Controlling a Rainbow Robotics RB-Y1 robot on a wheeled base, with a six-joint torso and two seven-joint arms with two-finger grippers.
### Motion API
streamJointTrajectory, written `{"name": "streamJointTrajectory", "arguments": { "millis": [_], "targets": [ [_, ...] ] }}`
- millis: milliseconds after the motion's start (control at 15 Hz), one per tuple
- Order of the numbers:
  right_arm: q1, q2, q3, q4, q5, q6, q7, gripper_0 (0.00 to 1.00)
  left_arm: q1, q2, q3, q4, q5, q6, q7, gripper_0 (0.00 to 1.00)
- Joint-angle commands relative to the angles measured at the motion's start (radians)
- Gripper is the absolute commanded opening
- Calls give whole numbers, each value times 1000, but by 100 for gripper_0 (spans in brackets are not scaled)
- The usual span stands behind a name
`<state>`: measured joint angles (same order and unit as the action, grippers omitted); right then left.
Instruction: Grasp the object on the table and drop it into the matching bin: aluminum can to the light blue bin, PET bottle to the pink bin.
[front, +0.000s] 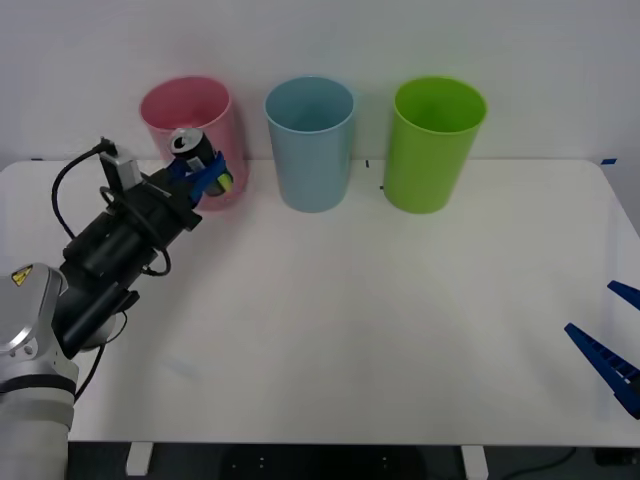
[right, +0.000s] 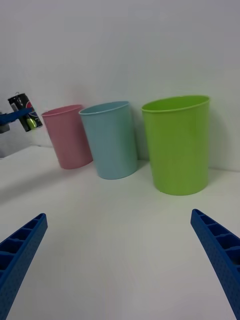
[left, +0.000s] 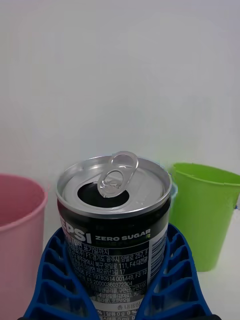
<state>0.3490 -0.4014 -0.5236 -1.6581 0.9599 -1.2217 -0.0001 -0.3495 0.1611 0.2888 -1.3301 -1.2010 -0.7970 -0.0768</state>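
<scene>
The aluminum can (front: 196, 158), opened and upright, is clamped between the blue fingers of the left gripper (front: 205, 172), raised off the table (front: 350, 330) in front of the pink bin (front: 190, 115) near the far left corner. The light blue bin (front: 310, 140) stands beside it along the far edge. The right gripper (front: 612, 345) waits spread apart at the right edge.

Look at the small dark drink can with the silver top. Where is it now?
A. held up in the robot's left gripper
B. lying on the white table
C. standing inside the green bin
A: the blue ribbed fingers of the left gripper are closed round the small dark drink can, lifted off the white table in front of the tall pink plastic bin.
</scene>
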Motion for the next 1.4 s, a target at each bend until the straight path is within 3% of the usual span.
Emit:
{"name": "streamJointTrajectory", "arguments": {
  "millis": [67, 333, 1400],
  "targets": [
    [0, 0, 0, 0, 0, 0, 0, 100, -65, 0, -27, 2, 0, 79, 20, 0],
    [0, 0, 0, 0, 0, 0, 0, 100, -169, 0, -57, 39, -9, 163, 55, 0],
    [0, 0, 0, 0, 0, 0, 0, 100, -740, 0, -39, 667, -221, 286, 83, 0]
  ]
}}
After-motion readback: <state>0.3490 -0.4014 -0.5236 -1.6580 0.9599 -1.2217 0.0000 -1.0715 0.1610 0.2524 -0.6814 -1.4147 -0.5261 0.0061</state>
